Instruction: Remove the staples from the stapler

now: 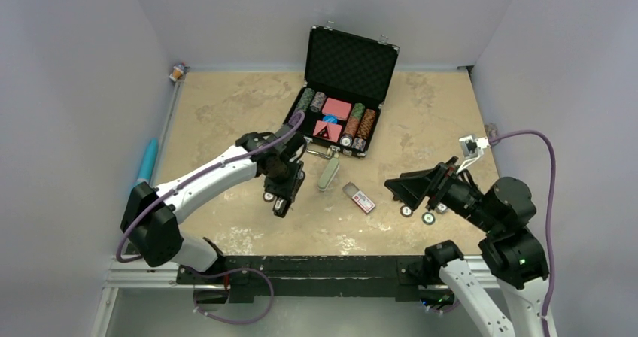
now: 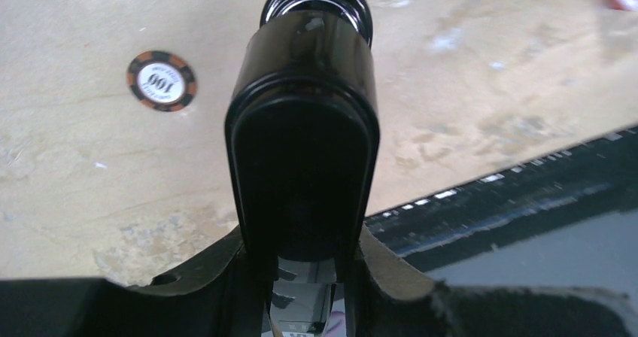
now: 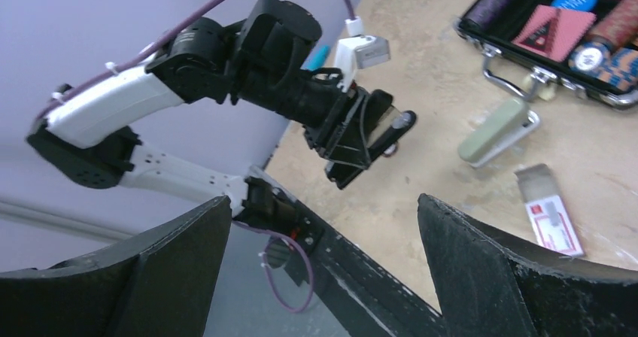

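Observation:
The black stapler (image 2: 301,149) is clamped between my left gripper's fingers (image 2: 197,268) and held above the table, its length pointing away from the wrist camera. In the top view the left gripper (image 1: 283,194) hangs over the table's middle, left of a grey-green oblong object (image 1: 329,174). From the right wrist view the stapler (image 3: 393,132) pokes out of the left gripper (image 3: 360,153). My right gripper (image 1: 396,194) is open and empty, hovering right of centre and aimed at the left arm; its fingers (image 3: 180,254) stand wide apart.
An open black case (image 1: 347,62) of poker chips and cards stands at the back centre. A small red-and-white staple box (image 1: 360,198) lies beside the grey-green object. A loose poker chip (image 2: 161,80) lies on the table. The black front rail (image 1: 316,265) runs along the near edge.

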### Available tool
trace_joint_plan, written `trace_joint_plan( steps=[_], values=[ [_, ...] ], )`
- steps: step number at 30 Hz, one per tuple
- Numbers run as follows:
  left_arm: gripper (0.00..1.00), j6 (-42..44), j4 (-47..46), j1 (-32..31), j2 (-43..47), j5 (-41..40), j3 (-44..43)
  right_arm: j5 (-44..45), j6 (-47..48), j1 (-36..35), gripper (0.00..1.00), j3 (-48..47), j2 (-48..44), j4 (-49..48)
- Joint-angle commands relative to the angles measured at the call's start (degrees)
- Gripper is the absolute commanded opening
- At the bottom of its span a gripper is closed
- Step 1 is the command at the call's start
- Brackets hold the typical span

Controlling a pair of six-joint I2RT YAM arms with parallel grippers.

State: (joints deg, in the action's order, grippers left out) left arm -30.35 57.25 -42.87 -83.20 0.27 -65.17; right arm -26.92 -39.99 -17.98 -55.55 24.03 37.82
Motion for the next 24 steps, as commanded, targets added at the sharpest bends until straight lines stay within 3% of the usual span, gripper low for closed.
trace_joint_plan(
  steps=[1, 7, 14, 24],
  values=[
    [0.00, 3.05, 1.76, -0.02, 2.25, 9.15, -9.37, -7.35, -8.93, 0.10, 0.99, 1.61, -0.38, -13.85],
    [0.00, 4.51, 10.21, -0.03, -0.27, 15.32, -24.16, -12.02, -21.17, 0.11, 0.98, 9.52, -0.66, -33.22],
    [0.00, 3.40, 13.33, 0.00, 0.73, 20.65, -33.56, -14.07, -27.87, 0.10, 0.99, 14.36, 3.96, -51.86],
    [0.00, 0.94, 14.49, 0.40, -1.34, 28.72, -47.01, -14.50, -28.37, 0.12, 0.99, 11.60, 13.92, -61.83]
  ],
)
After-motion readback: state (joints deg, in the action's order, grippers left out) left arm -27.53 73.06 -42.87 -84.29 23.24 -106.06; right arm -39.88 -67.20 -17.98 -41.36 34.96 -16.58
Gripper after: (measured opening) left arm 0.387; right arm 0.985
